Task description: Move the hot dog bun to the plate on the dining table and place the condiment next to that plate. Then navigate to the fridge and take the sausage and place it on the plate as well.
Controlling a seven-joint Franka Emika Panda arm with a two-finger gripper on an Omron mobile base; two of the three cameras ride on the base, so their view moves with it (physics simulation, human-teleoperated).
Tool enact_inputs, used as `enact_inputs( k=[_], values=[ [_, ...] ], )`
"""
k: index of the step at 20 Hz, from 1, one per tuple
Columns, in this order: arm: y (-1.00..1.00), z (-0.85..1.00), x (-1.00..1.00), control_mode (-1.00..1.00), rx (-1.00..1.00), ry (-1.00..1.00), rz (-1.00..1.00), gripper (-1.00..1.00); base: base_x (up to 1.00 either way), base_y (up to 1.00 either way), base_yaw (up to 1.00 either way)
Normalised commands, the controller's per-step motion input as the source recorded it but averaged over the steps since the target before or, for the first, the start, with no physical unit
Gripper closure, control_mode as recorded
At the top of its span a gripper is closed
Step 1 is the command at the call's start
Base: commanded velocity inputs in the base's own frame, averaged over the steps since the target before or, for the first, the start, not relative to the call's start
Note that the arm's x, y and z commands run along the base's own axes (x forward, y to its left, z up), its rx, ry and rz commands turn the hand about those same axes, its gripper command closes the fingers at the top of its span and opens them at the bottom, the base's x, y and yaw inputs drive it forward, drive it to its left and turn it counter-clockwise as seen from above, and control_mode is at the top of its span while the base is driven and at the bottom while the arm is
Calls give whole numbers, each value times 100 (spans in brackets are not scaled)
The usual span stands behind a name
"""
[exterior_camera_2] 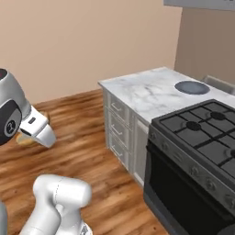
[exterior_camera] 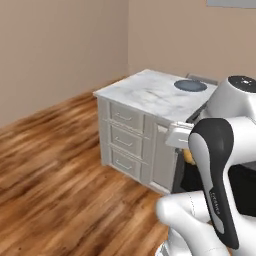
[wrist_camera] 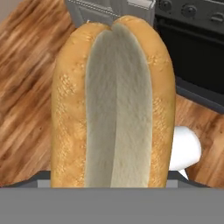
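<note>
Hot dog bun [wrist_camera: 114,105] held in the end effector, seen close in the hand view: golden crust both sides, pale split running from 6 to 12 o'clock. Finger tips hidden under the bun at 6 o'clock; jaws stand wide around the roll, pinching it.

Right base view: end effector [exterior_camera_2: 33,133] at 9 o'clock, white housing angled down, a sliver of tan bun [exterior_camera_2: 24,139] below it, over the wooden floor [exterior_camera_2: 78,137]. Left base view: a small tan patch of bun [exterior_camera: 188,156] peeks out at 3 o'clock, beside the dark forearm.

Table [exterior_camera_2: 147,94] with white veined marble top sits at 1 o'clock in the right base view, grey drawers [exterior_camera_2: 118,131] on its front. Plate [exterior_camera_2: 192,87], slate blue-grey, lies flat on the marble toward the far end, at 2 o'clock; same plate [exterior_camera: 190,85] at 1 o'clock in the left base view. Black gas cooktop [exterior_camera_2: 202,126] at 3 o'clock, just beside the marble, dark oven front [exterior_camera_2: 183,202] beneath.

Bun well apart from the plate
</note>
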Motion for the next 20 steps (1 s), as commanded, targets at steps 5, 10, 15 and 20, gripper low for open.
enact_inputs(
  k=[5, 10, 15, 20],
  values=[
    [0, 0, 0, 100, 0, 0, 0, 100, 100, 35, -32],
    [0, 0, 0, 100, 0, 0, 0, 100, 100, 35, -32],
    [0, 0, 0, 100, 0, 0, 0, 100, 100, 49, -30],
    [0, 0, 0, 100, 0, 0, 0, 100, 100, 68, -29]
  ],
)
